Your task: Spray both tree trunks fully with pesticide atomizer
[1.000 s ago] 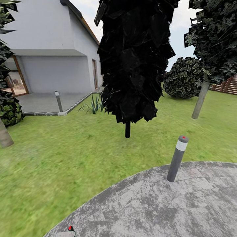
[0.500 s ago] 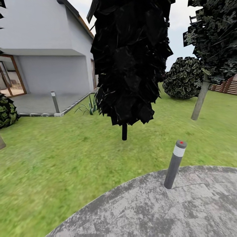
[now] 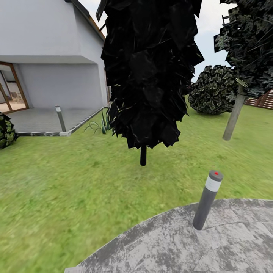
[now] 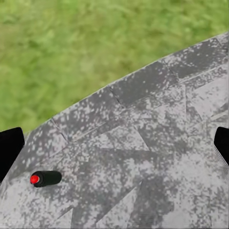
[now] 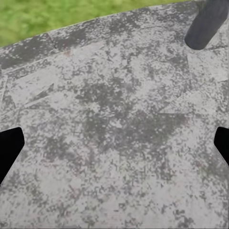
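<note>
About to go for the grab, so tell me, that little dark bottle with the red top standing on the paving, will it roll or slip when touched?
The pesticide atomizer stands upright on the speckled paving, so a nudge would probably tip it over. It looks slim and small, likely light and easily knocked away. Its smooth dark body may be slippery, so closing the left end effector across the body seems safest.

black cone tree point(image 3: 149, 72) top cut off by frame; house point(image 3: 49, 53) cropped at left edge.

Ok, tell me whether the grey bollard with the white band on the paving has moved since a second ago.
No. The grey bollard keeps its spot by the paving's curved edge; the camera shifted.
</note>
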Controlling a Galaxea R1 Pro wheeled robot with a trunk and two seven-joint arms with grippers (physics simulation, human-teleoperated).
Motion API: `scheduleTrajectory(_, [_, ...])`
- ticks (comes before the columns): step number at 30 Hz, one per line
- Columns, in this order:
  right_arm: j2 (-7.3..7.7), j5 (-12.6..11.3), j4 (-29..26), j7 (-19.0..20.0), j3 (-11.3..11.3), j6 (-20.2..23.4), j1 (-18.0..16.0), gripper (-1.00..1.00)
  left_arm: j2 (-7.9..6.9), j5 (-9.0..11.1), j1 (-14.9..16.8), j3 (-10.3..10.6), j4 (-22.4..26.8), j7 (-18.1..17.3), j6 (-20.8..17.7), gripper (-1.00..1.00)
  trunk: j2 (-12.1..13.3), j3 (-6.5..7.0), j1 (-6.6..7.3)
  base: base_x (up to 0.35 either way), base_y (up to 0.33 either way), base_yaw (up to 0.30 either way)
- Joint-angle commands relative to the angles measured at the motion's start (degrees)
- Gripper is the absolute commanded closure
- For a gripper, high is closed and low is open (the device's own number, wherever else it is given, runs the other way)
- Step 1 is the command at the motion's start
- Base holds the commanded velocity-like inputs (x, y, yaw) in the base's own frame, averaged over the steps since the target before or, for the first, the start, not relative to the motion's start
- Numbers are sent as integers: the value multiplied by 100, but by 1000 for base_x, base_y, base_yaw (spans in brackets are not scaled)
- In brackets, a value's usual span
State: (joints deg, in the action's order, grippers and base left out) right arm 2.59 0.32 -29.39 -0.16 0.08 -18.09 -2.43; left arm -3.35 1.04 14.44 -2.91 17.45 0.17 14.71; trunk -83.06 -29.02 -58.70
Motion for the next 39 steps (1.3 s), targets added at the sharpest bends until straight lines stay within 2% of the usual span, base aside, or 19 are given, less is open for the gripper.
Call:
scheduleTrajectory(1, [1,3,4,-2,1,-18,-3,-100,3,10,4,-8,-5,2,20,-100,-2,-6,-3,338,0,0])
scheduleTrajectory(23, [0,3,4,-2,-1,-19,-3,-100,1,10,7,-2,-5,1,23,-100,-2,-6,-3,338,-34,3])
scheduleTrajectory(39, [-3,3,4,-5,1,-19,-3,-100,1,10,6,-1,-5,1,23,-100,-2,-6,-3,338,-71,245])
